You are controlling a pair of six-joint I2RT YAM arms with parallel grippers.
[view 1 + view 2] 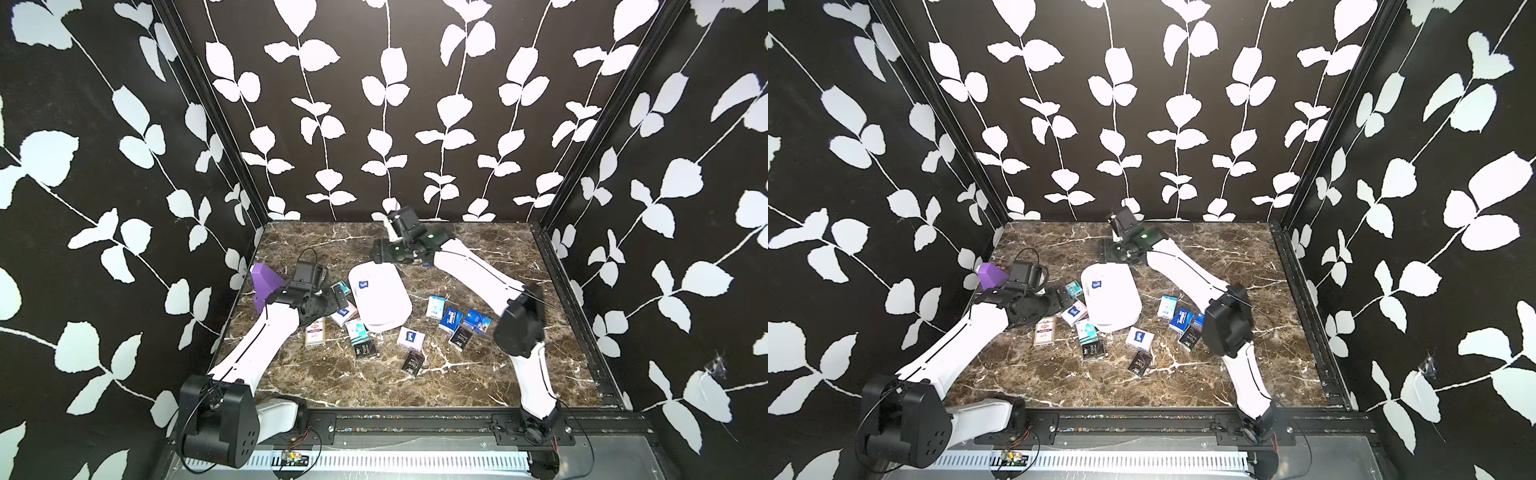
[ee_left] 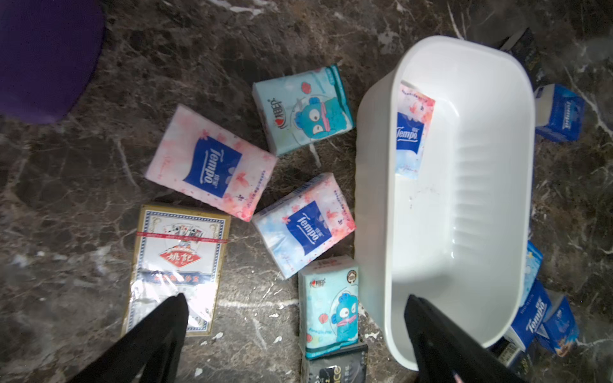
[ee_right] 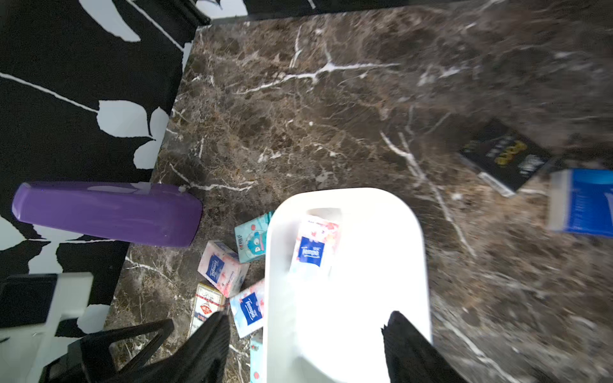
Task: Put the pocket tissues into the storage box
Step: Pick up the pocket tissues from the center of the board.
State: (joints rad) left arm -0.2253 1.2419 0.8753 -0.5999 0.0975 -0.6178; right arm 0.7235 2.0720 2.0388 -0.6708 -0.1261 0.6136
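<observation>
One pack of the pocket tissues [image 1: 364,284] lies in the storage box [image 1: 388,309], at its 11 o'clock end, 7 o'clock from the right gripper [image 3: 303,320], whose jaws stand wide and empty. The left gripper [image 2: 295,298], fully spread, hovers over loose packs [image 2: 212,162] at the box's 9 o'clock.

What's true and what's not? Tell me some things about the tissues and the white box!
One tissue pack lies in the storage box. True.
The purple block is in the box. False: the purple block sits on the table, outside it.
The left end effector and the right end effector are open and empty. True.
All packs are in the box. False: many lie on the table around it.
A deck of playing cards lies on the table. True.
</observation>
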